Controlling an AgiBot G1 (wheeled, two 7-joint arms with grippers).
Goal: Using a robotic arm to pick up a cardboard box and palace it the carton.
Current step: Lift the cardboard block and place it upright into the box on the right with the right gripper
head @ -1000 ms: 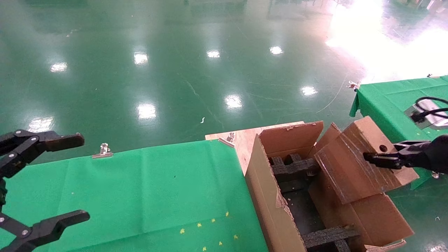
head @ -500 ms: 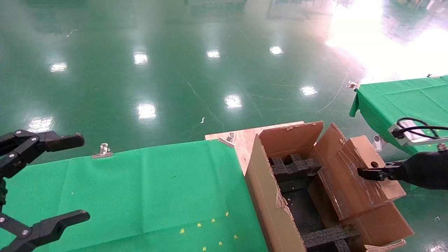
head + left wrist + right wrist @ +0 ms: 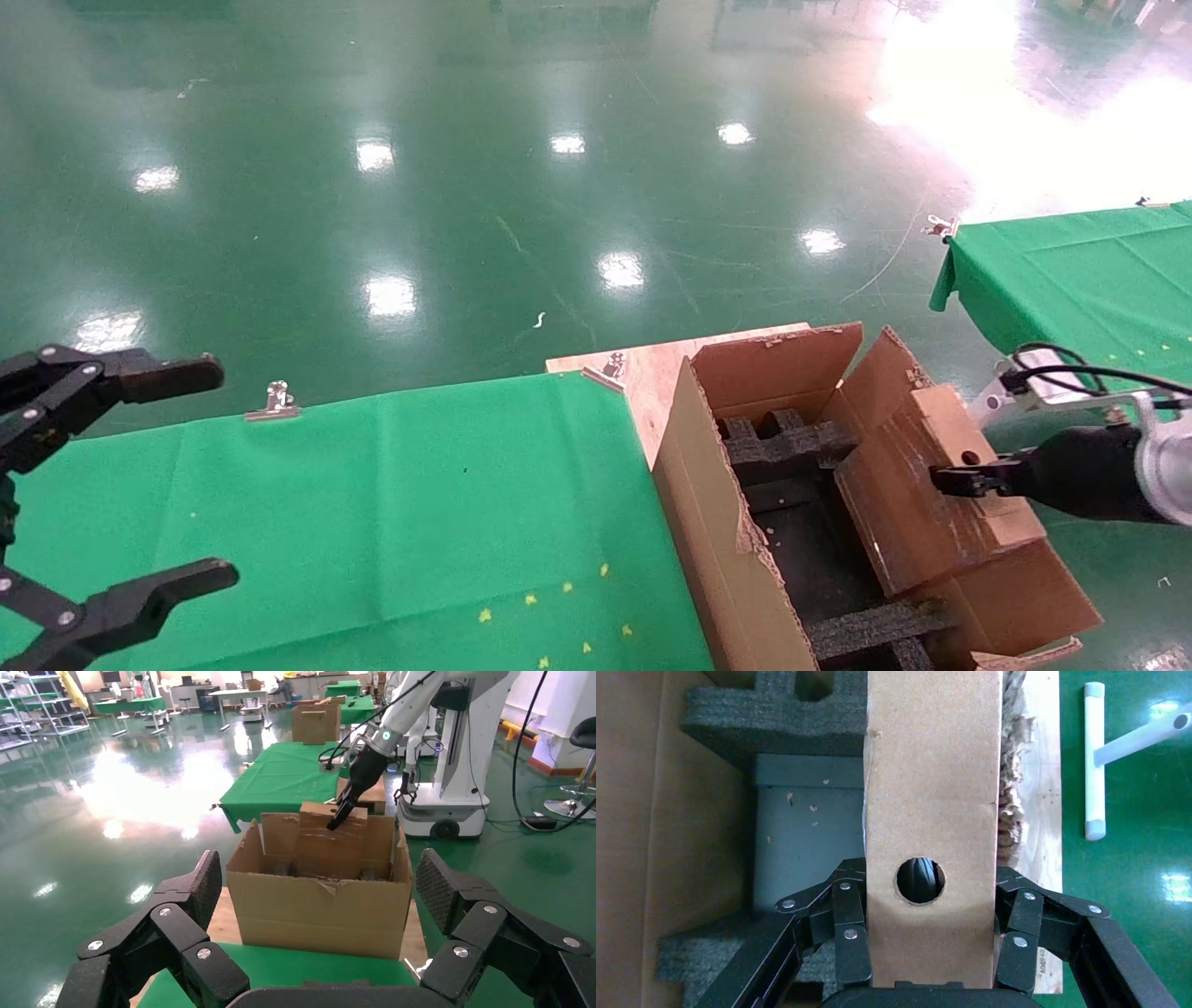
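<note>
My right gripper [image 3: 959, 482] is shut on the small flat cardboard box [image 3: 917, 503], its fingers clamped on both sides at the end with the round hole [image 3: 920, 881]. The box is tilted and sunk partly into the large carton [image 3: 717, 522], along its right wall, above the black foam inserts [image 3: 792, 443]. In the right wrist view the box [image 3: 933, 776] fills the gap between my gripper's [image 3: 932, 881] fingers. The left wrist view shows the white arm [image 3: 415, 706] holding the box [image 3: 330, 836] in the carton [image 3: 320, 910]. My left gripper [image 3: 219, 475] is open and parked at the far left.
The carton stands on a wooden board [image 3: 652, 368] at the right end of the green-clothed table [image 3: 400, 503]. A second green table [image 3: 1071, 270] is at the right. Metal clips [image 3: 273, 402] hold the cloth at the far edge. Glossy green floor lies beyond.
My right gripper has moved down and a little left with the cardboard box, sinking it deeper into the carton along the right wall. The left arm has not moved.
</note>
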